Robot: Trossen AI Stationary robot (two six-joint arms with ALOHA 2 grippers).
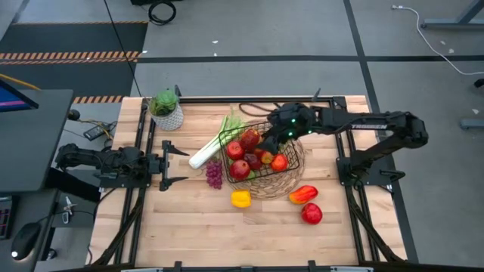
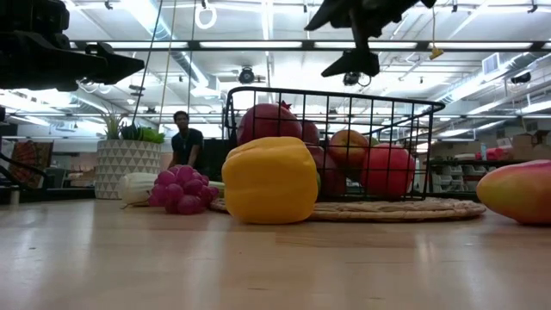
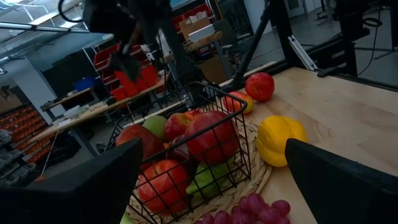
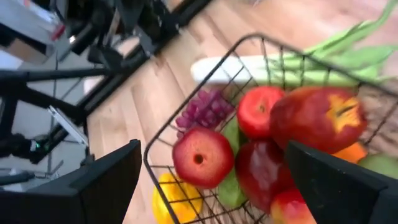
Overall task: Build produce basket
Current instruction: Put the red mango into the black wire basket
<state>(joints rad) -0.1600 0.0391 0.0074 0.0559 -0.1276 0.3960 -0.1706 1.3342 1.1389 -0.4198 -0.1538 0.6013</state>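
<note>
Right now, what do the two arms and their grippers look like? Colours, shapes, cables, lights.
Both arms are matte black, built of blocky jointed links. The left gripper has two flat, pointed black fingers on a crossbar. The right gripper is the same dark build, and small green lights glow on its wrist. A black cable loops on the table behind it. The right arm has white lettering on one link.

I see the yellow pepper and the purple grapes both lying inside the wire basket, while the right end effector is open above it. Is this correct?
Not quite. The yellow pepper and the purple grapes lie on the table, outside the wire basket, as the high view shows. The rest holds: the right end effector is open above the basket.
</note>
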